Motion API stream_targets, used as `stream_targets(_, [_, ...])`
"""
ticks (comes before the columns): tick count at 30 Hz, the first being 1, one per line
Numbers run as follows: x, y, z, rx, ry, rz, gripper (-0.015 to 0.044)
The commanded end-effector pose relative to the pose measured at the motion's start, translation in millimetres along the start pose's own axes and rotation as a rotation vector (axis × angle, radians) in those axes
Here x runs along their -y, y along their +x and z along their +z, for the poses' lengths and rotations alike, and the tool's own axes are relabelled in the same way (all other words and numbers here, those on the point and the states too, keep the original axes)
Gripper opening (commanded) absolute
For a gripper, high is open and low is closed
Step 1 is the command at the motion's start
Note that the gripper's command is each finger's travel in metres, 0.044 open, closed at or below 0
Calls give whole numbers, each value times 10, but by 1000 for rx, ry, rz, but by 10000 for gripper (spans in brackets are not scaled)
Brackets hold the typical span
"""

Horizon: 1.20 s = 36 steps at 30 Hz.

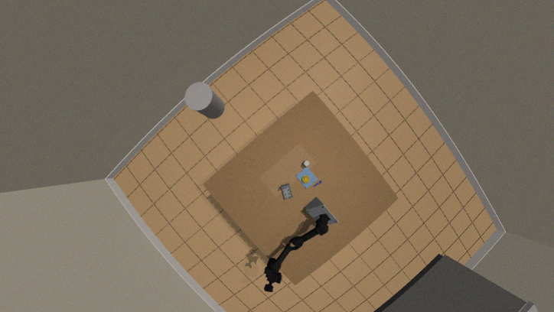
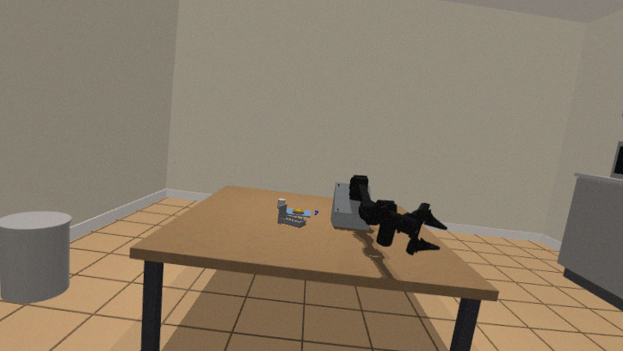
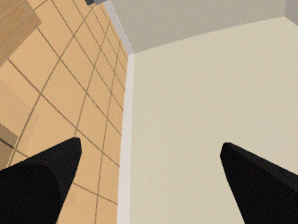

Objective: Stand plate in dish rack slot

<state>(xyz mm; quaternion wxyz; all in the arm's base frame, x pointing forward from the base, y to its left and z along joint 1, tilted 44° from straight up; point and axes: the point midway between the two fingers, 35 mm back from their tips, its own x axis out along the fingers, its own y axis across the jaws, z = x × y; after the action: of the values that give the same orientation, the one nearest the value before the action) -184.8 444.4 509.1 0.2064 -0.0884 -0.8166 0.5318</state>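
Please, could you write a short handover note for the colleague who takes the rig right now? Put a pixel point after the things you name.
Gripper (image 1: 273, 277) (image 2: 442, 237) (image 3: 152, 148): open, nothing between the fingers, held out away from the plate and rack.
Plate: apparently the round yellow piece (image 1: 305, 179) (image 2: 298, 211), resting on the blue square (image 1: 306, 170) (image 2: 306, 213).
Dish rack (image 1: 286, 192) (image 2: 292, 223): on the table, beside the blue square, no plate standing in it.
Done: no part of the job.
Left: pick up the plate, stand it between the rails, let go, move the arm away.
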Motion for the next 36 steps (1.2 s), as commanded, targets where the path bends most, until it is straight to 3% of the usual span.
stream_targets(1, [12, 1, 5, 0, -4, -2, 400])
stream_targets(10, [703, 9, 250, -32, -236, -106, 400])
stream_targets(18, [999, -116, 262, -118, -362, -153, 400])
stream_targets(36, [2337, -494, 915, -267, -816, -428, 400])
